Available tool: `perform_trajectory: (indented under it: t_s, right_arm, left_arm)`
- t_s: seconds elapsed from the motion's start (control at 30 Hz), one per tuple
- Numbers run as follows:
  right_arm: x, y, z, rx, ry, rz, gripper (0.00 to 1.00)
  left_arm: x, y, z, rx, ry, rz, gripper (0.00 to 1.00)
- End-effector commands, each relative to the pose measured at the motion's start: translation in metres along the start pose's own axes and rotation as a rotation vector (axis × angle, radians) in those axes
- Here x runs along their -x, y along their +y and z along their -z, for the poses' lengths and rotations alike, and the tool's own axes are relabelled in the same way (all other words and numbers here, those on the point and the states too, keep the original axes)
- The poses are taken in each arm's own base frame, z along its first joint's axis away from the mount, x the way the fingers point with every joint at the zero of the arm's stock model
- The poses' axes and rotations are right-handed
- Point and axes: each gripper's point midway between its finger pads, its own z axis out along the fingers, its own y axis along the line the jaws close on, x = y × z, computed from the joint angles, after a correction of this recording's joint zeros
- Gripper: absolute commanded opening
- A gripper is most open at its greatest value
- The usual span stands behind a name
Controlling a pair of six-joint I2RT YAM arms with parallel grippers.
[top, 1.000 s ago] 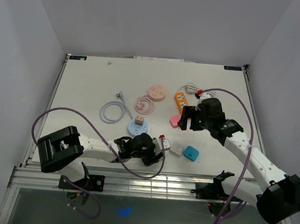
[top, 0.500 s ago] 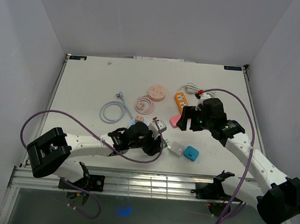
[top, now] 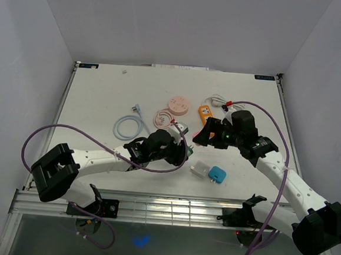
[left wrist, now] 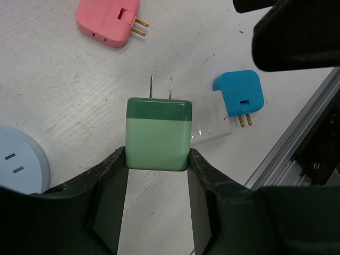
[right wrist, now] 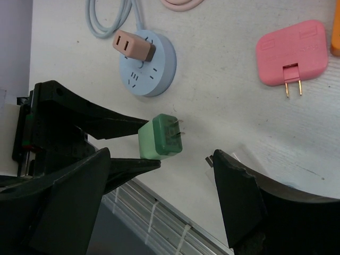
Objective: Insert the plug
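Observation:
The plug (left wrist: 158, 135) is a green cube with two metal prongs, and my left gripper (left wrist: 158, 159) is shut on its pale rear end, holding it above the table with the prongs pointing away. From above, the left gripper (top: 178, 144) and the plug (top: 182, 131) sit mid-table. My right gripper (right wrist: 159, 180) is open just beyond the plug (right wrist: 161, 137), its fingers wide apart and touching nothing. Seen from above, the right gripper (top: 208, 134) faces the left one closely. The round blue socket hub (right wrist: 151, 69) lies on the table with a tan plug (right wrist: 133, 45) in it.
A pink plug (right wrist: 292, 53), a blue plug (left wrist: 239, 95) and a white adapter (left wrist: 210, 119) lie loose nearby. Farther back are a pink round hub (top: 177, 104), an orange power strip (top: 204, 112), a pink coiled cable (top: 164, 118) and a blue cable (top: 129, 124). The table's metal front rail (top: 170, 207) runs close by.
My left gripper has lifted the green plug from near the front edge and carried it back, close to the right gripper. The right gripper shifted slightly left.

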Motion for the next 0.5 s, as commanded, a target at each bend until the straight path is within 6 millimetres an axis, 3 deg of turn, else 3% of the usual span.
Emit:
perform_trajectory:
  t_s: [0.0,0.47]
  right_arm:
    - [0.011,0.018,0.002,0.070,-0.030,-0.045,0.83]
    - [-0.004,0.018,-0.020,0.100,0.034,-0.102,0.81]
  left_arm:
    - [0.028,0.003,0.003,0.044,-0.082,0.000,0.00]
    - [0.058,-0.010,0.015,-0.019,-0.199,-0.083,0.00]
